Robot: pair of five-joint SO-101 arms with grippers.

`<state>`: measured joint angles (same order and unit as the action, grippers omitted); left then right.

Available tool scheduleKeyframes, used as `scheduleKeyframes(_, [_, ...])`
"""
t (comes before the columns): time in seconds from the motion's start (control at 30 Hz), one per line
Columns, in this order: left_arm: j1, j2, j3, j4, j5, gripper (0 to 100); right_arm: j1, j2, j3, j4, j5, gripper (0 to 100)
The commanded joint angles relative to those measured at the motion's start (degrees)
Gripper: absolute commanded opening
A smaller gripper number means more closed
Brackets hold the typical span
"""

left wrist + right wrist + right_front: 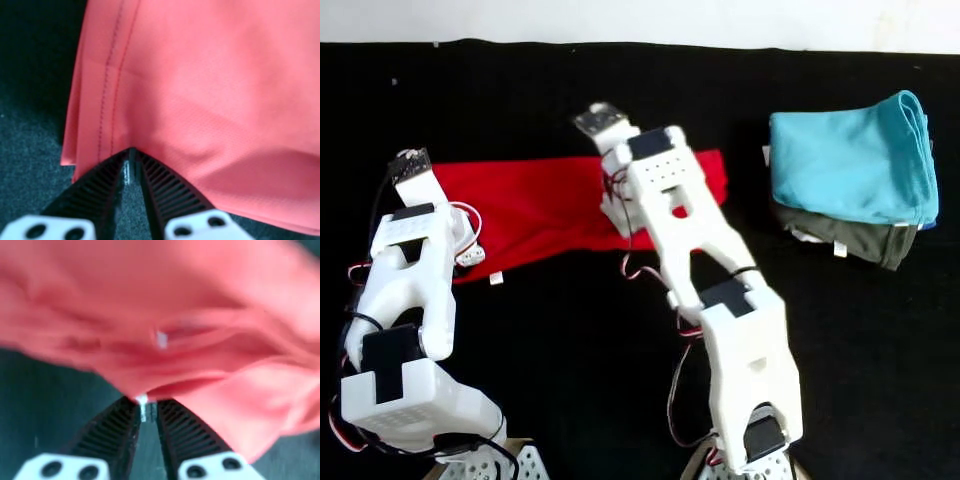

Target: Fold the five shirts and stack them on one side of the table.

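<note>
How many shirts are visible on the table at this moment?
3. A red shirt lies on the table, pinched by the left gripper and right gripper. A folded teal shirt sits on a folded dark shirt at the far right. Others may be hidden in that stack.

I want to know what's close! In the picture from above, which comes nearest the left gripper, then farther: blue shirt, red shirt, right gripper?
1. The red shirt: its left end is pinched in the left gripper.
2. The right gripper: mid-table, on the same shirt.
3. The blue shirt: far right, top of the stack.
</note>
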<state>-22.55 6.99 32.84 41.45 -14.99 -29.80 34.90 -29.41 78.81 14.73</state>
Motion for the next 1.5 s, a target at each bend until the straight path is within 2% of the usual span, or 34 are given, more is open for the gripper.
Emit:
scheduleKeyframes(0.0, [-0.75,-0.04,0.04,-1.67,0.53,1,-0.48,-3.30,-0.22,-7.69,0.26,0.7])
scheduleKeyframes(0.33, [-0.75,-0.04,0.04,-1.67,0.44,1,-0.31,6.20,-0.40,-12.44,0.26,0.7])
scheduleKeyframes(0.5, [-0.66,-2.42,-1.45,-0.70,0.44,1,0.04,3.82,-2.33,-7.16,0.26,0.7])
scheduleKeyframes(0.73, [-3.38,-10.95,-12.00,15.82,0.44,2,1.01,-4.70,-7.34,0.40,0.53,0.7])
scheduleKeyframes(0.87, [-7.87,-10.42,-20.97,21.36,-1.41,15,1.01,-8.13,-9.27,3.56,0.62,0.7])
scheduleKeyframes(0.93, [-9.71,-7.34,-25.10,21.89,-3.43,20,1.01,-9.45,-9.89,5.23,0.70,0.7])
scheduleKeyframes(1.23, [-10.68,22.73,-49.45,22.33,-5.63,20,0.84,-16.92,-11.03,15.16,4.22,0.7])
scheduleKeyframes(1.47, [-5.85,42.86,-69.67,32.44,-7.82,20,0.92,-23.78,-11.03,18.51,4.22,0.7])
